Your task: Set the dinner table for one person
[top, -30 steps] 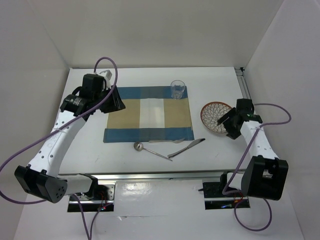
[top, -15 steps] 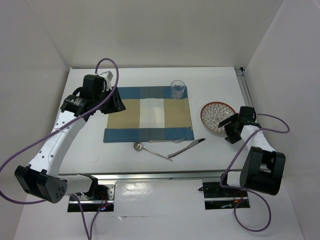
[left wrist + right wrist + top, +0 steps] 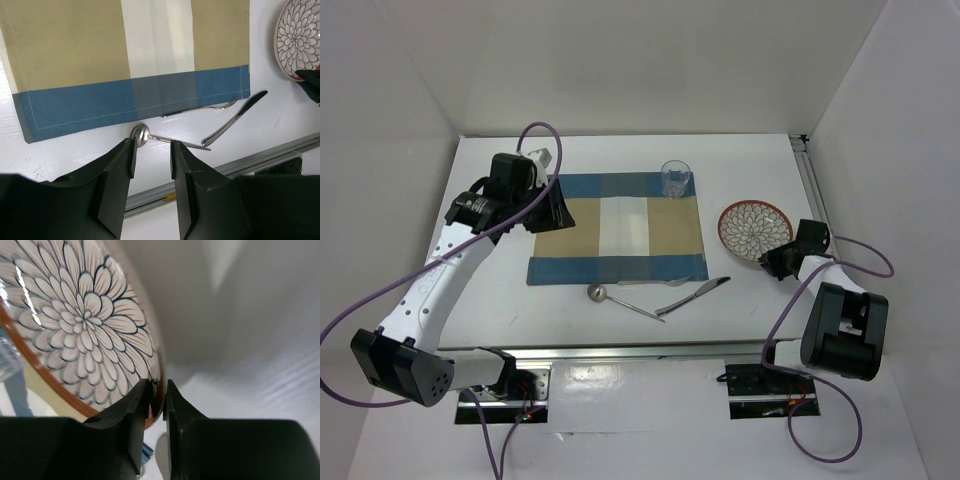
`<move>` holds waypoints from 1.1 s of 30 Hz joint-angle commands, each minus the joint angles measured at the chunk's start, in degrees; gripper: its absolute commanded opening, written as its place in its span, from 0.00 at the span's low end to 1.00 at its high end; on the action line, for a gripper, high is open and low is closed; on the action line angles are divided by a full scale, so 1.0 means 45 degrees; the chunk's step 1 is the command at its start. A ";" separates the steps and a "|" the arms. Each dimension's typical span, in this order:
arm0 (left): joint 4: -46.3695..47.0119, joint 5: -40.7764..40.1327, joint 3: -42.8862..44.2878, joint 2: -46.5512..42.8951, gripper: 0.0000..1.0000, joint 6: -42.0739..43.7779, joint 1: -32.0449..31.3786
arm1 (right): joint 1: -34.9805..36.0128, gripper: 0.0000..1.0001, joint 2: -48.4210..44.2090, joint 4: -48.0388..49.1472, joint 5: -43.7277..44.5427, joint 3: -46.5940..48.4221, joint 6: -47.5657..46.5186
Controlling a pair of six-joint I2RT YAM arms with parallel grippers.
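On the right of the white dinner table, the flower-patterned plate with a brown rim has its near right edge between the fingers of my right gripper. The right wrist view shows the plate in the upper left of the frame, with my right gripper shut on its rim. My left gripper hovers over the left end of the blue-and-tan placemat. In its wrist view the left gripper is open and holds nothing.
A clear glass stands on the placemat's far right corner. A spoon and a knife lie in front of the placemat, and a fork lies along its near edge. Metal rails line the near and right table edges.
The right arm has dropped lower beside the plate and its jaws have closed on the rim. The plate has shifted slightly up and left. The left arm barely moved.
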 commanded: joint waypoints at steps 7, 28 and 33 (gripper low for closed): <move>-0.0506 0.0177 0.0395 -0.0371 0.50 0.0470 -0.0061 | -0.0071 0.00 -0.1472 0.0097 0.0668 0.0963 -0.0098; -0.1737 -0.4159 0.1023 -0.2245 0.50 -0.2731 -0.0178 | 0.7318 0.00 -0.1889 0.0681 -0.2309 0.4767 0.0000; -0.1620 -0.4276 0.0769 -0.3028 0.50 -0.2967 -0.0178 | 0.9204 0.00 0.1369 0.1459 -0.1716 0.6353 0.0272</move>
